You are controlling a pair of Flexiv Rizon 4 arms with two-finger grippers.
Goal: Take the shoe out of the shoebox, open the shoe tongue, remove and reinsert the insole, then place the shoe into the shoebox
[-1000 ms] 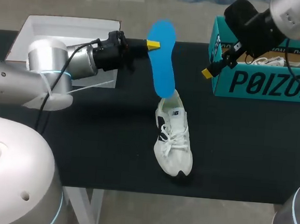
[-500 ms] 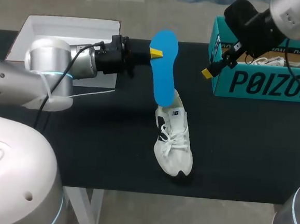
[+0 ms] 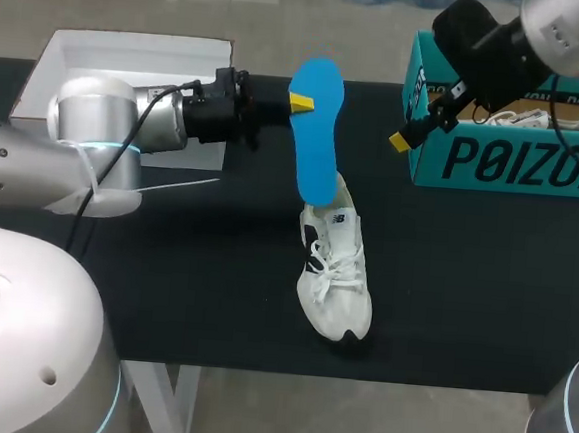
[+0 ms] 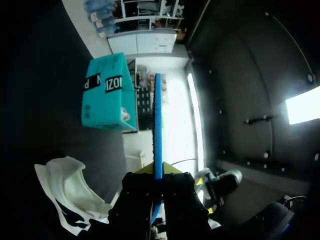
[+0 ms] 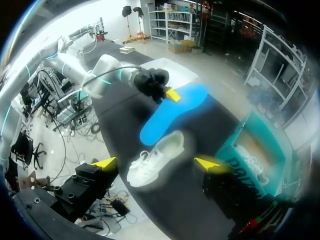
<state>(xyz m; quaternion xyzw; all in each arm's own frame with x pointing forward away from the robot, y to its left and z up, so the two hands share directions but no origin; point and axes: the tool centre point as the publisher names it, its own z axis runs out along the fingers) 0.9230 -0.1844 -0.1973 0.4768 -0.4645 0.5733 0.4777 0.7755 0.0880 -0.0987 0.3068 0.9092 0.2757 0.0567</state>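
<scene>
Left pincer [image 3: 298, 102] clamped on insole [image 3: 313, 138] — right pincer [image 5: 156, 163] open, raised.

The shoe [image 3: 335, 275] lies mid-bench [image 3: 464, 290]; the insole [image 3: 313, 128] is held flat at its 12 o'clock, over its heel, the shoebox [image 3: 505, 158] at 2 o'clock holding another shoe [image 3: 533, 118], an open box [image 3: 132, 56] at 10 o'clock

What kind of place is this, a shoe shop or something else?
Probably a robot test lab: the left pincer holds a blue insole by a white shoe on a black table, with a teal shoebox by the right pincer.
</scene>
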